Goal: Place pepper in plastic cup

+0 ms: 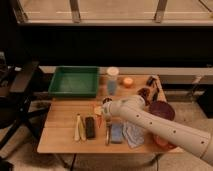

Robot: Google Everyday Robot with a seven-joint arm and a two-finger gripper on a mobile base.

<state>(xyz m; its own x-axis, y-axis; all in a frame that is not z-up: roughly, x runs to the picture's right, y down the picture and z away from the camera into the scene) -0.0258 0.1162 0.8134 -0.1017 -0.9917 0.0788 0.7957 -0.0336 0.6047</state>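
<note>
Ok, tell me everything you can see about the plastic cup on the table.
The plastic cup stands upright near the table's back edge, just right of the green tray. It looks translucent, bluish in the lower part with a pale, whitish top. Nothing visibly touches it but the tabletop. The gripper, shut, sits in front of it toward the table's middle, clearly apart from it. What it contains cannot be made out.
</note>
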